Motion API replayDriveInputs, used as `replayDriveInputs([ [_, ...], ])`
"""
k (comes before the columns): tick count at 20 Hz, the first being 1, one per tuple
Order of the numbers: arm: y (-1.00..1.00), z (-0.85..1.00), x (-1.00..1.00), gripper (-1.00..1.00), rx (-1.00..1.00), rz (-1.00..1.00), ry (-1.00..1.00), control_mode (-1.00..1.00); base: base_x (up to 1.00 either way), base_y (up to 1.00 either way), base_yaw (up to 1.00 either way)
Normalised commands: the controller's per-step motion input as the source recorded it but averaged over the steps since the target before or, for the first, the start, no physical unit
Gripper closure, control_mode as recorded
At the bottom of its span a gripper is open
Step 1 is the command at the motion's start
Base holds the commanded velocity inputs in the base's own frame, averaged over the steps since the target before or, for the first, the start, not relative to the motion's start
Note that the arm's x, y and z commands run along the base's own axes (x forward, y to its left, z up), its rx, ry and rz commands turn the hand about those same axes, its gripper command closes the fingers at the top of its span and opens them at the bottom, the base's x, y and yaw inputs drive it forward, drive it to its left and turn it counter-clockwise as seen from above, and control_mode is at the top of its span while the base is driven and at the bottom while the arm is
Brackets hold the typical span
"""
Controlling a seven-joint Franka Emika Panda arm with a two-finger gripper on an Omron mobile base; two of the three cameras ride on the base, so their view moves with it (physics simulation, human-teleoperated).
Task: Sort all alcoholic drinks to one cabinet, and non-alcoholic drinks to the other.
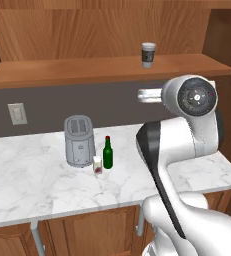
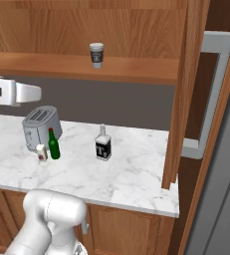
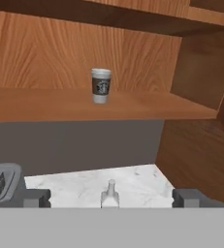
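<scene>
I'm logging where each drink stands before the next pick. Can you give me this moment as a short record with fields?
coffee cup: upright on the open wooden cabinet shelf, alone there
green bottle: upright on the marble counter, in front of the toaster
white carton: on the counter, close beside the green bottle
clear bottle: upright on the counter, apart from the others
end effector: open, holding nothing, raised above the counter, facing the shelf
sorted so far: coffee cup only, by the look of it
</scene>
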Motion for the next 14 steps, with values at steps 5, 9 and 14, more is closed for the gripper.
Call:
replayDriveInputs([
  [5, 0.36, -0.5, -0.41, -1.0, 0.0, 0.0, 0.0, -1.0, 0.0, 0.0, 0.0],
  [9, 0.44, -0.5, -0.11, -1.0, 0.0, 0.0, 0.0, -1.0, 0.0, 0.0, 0.0],
  [14, 0.58, -0.43, 0.0, -1.0, 0.0, 0.0, 0.02, -1.0, 0.0, 0.0, 0.0],
])
